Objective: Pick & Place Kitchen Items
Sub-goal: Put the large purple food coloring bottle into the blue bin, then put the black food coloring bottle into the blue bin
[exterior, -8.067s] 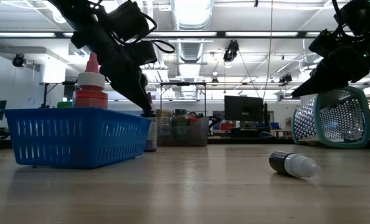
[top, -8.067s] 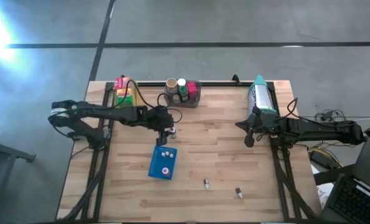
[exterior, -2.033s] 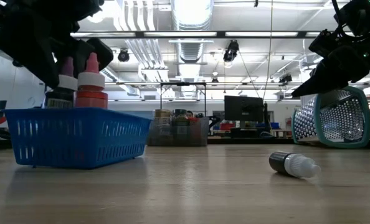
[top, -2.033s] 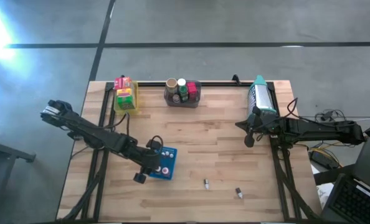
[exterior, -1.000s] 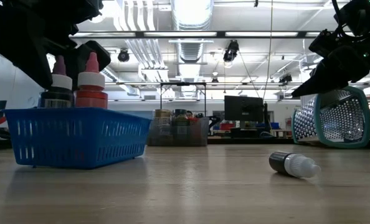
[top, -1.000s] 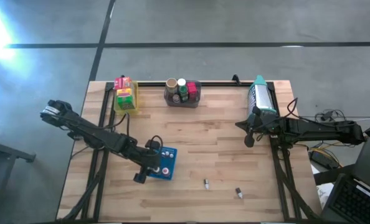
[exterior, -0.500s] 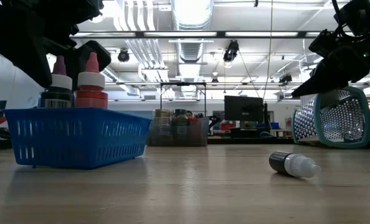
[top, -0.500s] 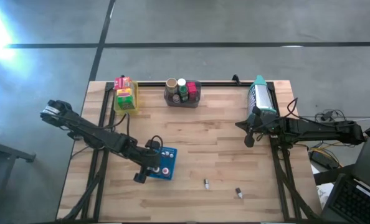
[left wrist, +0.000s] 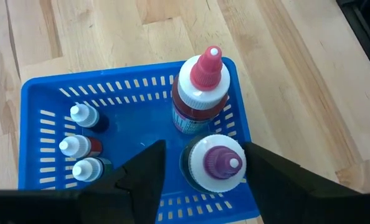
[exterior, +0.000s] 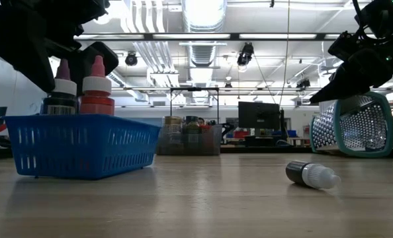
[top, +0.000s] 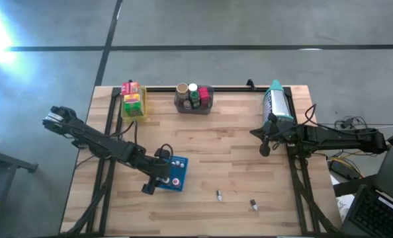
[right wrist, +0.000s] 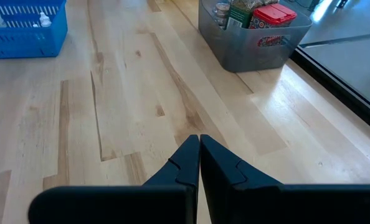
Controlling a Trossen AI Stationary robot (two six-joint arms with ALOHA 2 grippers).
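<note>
A blue basket (top: 182, 160) stands on the table left of centre. In it stand a purple-capped bottle (left wrist: 216, 163), a red-capped bottle (left wrist: 199, 93) and three tiny bottles (left wrist: 79, 146). My left gripper (left wrist: 202, 148) hangs over the basket's near-left corner, open. Its fingers stand on either side of the purple-capped bottle, and a gap shows beside one finger. Two tiny bottles (top: 219, 195) (top: 253, 205) lie on the bare wood near the front. My right gripper (right wrist: 199, 140) waits shut above the table's right side.
A grey bin (top: 194, 98) of jars and cans and a yellow bin (top: 132, 100) of small boxes stand along the far edge. A teal-rimmed box grater (top: 276, 102) lies at the far right. Bare wood lies between the basket and the right arm.
</note>
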